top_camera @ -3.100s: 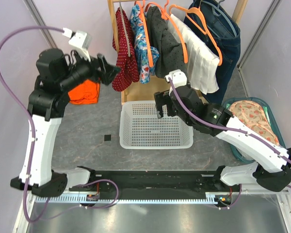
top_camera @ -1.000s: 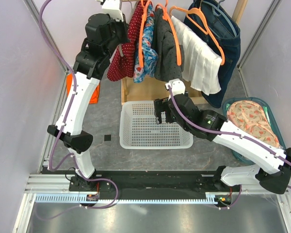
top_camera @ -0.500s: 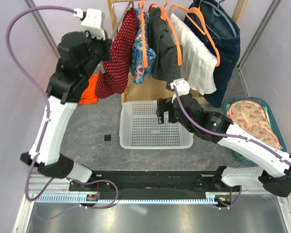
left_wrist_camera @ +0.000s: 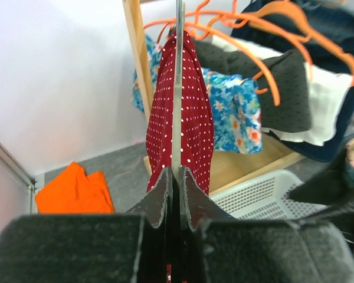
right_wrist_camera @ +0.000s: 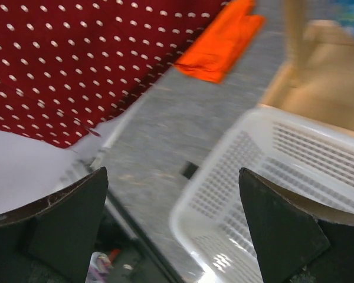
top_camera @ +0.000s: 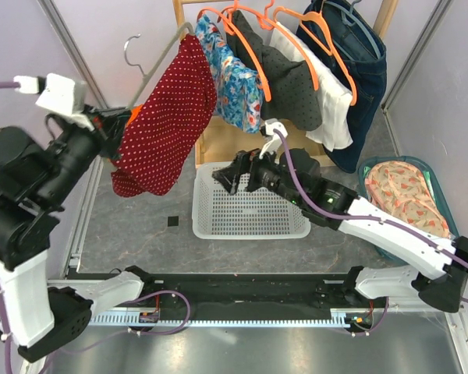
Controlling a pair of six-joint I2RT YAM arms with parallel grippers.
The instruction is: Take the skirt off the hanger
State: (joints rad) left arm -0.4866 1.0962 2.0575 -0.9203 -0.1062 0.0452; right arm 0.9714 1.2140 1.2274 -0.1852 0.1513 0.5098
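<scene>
Skirt, red, white-dotted: now lifted away from the other hanging clothes, hanger included, held at ten o'clock of the basket. Left gripper clamped on hanger wire. Right gripper spread wide, empty, swung toward hem. Judged ready for pulling off.

The skirt at my left end effector is deep red with small white dots, on a plain grey wire hanger. Beyond that end effector, whose fingers are black, hang a blue floral garment, a charcoal one with fine pale specks, a white one and dark blue jeans, all but the jeans on orange hangers. Under my right end effector, also black, the perforated basket is white and the floor mottled grey. Ahead of it lies a bright orange cloth.
</scene>
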